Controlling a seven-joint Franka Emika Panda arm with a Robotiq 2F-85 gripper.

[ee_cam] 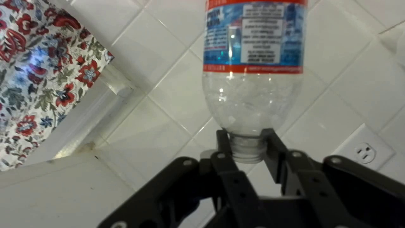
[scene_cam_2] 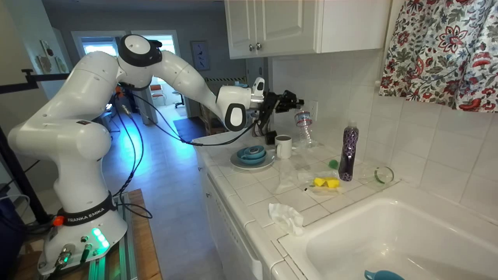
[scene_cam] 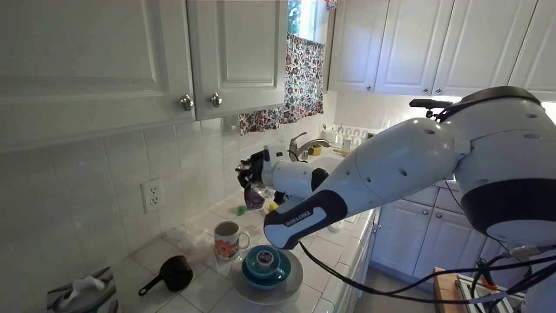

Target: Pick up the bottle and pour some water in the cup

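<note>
Wrist view, center: the black fingers (ee_cam: 224,142) are clamped on the neck of a clear, red-and-blue-labeled water bottle (ee_cam: 253,95) that runs off the top of the frame; how much it holds is unclear. Right of center in an exterior view, the water bottle (scene_cam_2: 304,119) shows below the fingers, neck end up. In an exterior view, low and left of center, a white flower-print mug (scene_cam: 226,243) stands upright on the tiled surface (scene_cam: 213,289), its inside too dark to read. Just to its lower right, a teal cup (scene_cam: 260,274) sits in a teal bowl (scene_cam: 260,285) on a gray plate (scene_cam: 293,286); a black scoop (scene_cam: 176,274) lies at lower left. At right in an exterior view, a purple-patterned bottle (scene_cam_2: 347,155) stands upright, its contents hidden; below, the white sink (scene_cam_2: 389,229) contains a blue object (scene_cam_2: 385,275).
</note>
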